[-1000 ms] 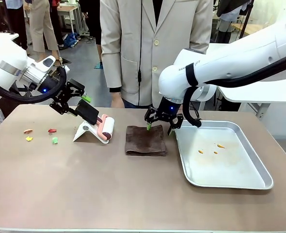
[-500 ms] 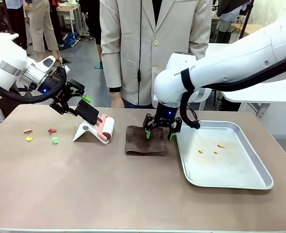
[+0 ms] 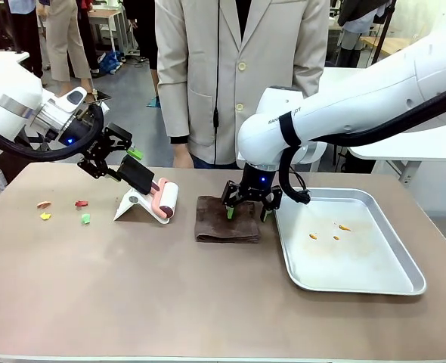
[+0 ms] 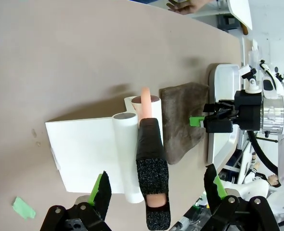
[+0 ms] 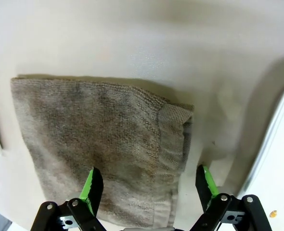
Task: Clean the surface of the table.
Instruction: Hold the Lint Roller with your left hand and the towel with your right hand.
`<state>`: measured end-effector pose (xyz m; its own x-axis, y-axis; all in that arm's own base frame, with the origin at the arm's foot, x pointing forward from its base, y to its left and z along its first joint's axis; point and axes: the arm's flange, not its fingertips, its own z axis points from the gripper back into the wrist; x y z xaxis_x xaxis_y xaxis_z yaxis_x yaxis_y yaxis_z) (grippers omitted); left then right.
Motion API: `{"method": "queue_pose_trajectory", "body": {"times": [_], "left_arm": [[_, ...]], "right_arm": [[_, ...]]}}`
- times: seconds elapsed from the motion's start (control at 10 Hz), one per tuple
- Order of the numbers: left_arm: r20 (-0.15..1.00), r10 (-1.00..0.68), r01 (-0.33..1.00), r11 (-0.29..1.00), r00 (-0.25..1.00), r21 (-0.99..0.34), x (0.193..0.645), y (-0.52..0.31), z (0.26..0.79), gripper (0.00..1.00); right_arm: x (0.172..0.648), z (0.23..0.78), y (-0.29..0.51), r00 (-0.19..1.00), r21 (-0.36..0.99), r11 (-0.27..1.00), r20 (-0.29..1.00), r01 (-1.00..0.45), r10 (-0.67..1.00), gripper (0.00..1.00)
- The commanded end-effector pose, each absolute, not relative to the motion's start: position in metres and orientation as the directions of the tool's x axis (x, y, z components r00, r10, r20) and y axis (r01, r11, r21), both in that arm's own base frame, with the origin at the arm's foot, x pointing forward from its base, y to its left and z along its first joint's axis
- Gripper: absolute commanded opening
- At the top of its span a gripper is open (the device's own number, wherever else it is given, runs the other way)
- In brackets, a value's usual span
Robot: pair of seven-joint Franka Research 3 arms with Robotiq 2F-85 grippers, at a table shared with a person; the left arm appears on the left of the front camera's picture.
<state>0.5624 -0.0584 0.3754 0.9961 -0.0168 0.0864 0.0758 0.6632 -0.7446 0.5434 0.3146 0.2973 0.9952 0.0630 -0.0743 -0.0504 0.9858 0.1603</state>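
The wide tan-brown table (image 3: 170, 302) spans the whole lower frame. At right centre on it lies a silver metal tray (image 3: 359, 265) holding three small orange scraps (image 3: 336, 237). Left of the tray, mid-frame, lies a folded dark brown cloth (image 3: 227, 221). The right gripper (image 3: 247, 213) hangs low over the cloth's tray-side edge, jaws spread wide and holding nothing, one finger above the cloth and the other past its edge. Further left, a pink-and-white lint roller (image 3: 165, 200) with a black handle leans on a white stand (image 3: 132, 204). The left gripper (image 3: 125, 162) straddles that handle, jaws wide. Small coloured scraps (image 3: 81, 203) dot the far left. A person in a beige jacket (image 3: 238, 76) stands behind.
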Motion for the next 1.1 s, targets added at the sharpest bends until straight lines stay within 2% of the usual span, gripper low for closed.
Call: {"method": "queue_pose_trajectory", "body": {"times": [0.0, 0.2, 0.3, 0.4, 0.5, 0.6, 0.8, 0.9, 1.0], "left_arm": [[0.097, -0.028, 0.092, 0.644, 0.995, -0.759, 0.5618, -0.0599, 0.3742, 1.0], [0.094, -0.034, 0.093, 0.648, 0.995, -0.756, 0.5616, -0.0603, 0.3737, 1.0], [0.096, -0.037, 0.097, 0.649, 0.995, -0.755, 0.5612, -0.0603, 0.3738, 0.83], [0.1, -0.039, 0.101, 0.654, 0.994, -0.75, 0.561, -0.0598, 0.3738, 0.4], [0.1, -0.042, 0.102, 0.657, 0.994, -0.747, 0.5605, -0.0598, 0.3741, 0.23], [0.101, -0.046, 0.106, 0.658, 0.994, -0.745, 0.5602, -0.0589, 0.3742, 0.0], [0.111, -0.046, 0.114, 0.655, 0.993, -0.747, 0.5585, -0.0569, 0.3756, 0.0], [0.115, -0.049, 0.119, 0.654, 0.992, -0.747, 0.5575, -0.0564, 0.3763, 0.03], [0.119, -0.053, 0.124, 0.653, 0.992, -0.747, 0.5569, -0.0559, 0.377, 0.0]], "right_arm": [[0.5489, 0.2971, 0.3184, 0.997, 0.132, 0.99, -0.047, -0.051, 0.058, 1.0], [0.5488, 0.2964, 0.3192, 0.997, 0.137, 0.989, -0.055, -0.052, 0.06, 1.0], [0.549, 0.2962, 0.3193, 0.997, 0.136, 0.99, -0.056, -0.046, 0.054, 1.0], [0.5487, 0.2962, 0.3194, 0.997, 0.133, 0.99, -0.059, -0.039, 0.047, 0.52], [0.5486, 0.2955, 0.3192, 0.996, 0.122, 0.992, -0.07, -0.038, 0.047, 0.4], [0.5488, 0.2953, 0.3195, 0.996, 0.126, 0.991, -0.075, -0.039, 0.049, 0.0], [0.5508, 0.2956, 0.3202, 0.995, 0.132, 0.991, -0.082, -0.039, 0.05, 0.0], [0.5514, 0.2957, 0.3205, 0.995, 0.132, 0.991, -0.083, -0.037, 0.049, 0.14], [0.5523, 0.2959, 0.3205, 0.996, 0.135, 0.99, -0.083, -0.032, 0.044, 0.04]]}}
